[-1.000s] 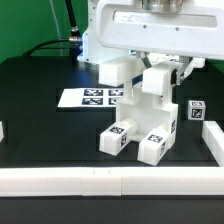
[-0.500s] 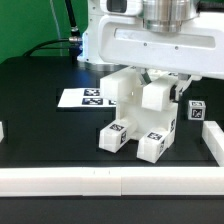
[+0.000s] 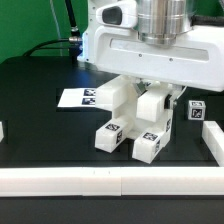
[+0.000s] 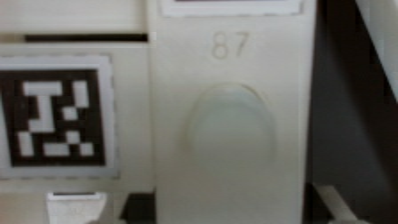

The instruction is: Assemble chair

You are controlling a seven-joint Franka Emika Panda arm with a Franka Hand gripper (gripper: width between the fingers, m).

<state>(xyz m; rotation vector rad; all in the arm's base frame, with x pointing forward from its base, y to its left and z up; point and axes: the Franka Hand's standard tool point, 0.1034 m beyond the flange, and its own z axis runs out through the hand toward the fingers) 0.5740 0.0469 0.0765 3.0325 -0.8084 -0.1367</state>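
Note:
The partly built white chair (image 3: 135, 118) stands mid-table, with two tagged blocky legs (image 3: 113, 134) toward the front. The arm's big hand hangs low over its top, and my gripper (image 3: 150, 90) is mostly hidden there. In the wrist view a white upright bar (image 4: 228, 120) embossed "87" with an oval recess fills the middle, beside a tagged face (image 4: 54, 115). My gripper (image 4: 205, 205) straddles this bar. One fingertip (image 4: 75, 204) rests against its left side and the other against its right side. The jaws are partly closed and are gripping it.
The marker board (image 3: 76, 98) lies flat behind the chair at the exterior view's left. A loose tagged cube (image 3: 196, 110) sits at the right, near a white bracket (image 3: 214, 138). A long white rail (image 3: 110, 181) runs along the front edge.
The arm has come down over the chair, so its hand now covers the chair's top. The chair has shifted or turned slightly. The fingers now sit on either side of the upright bar.

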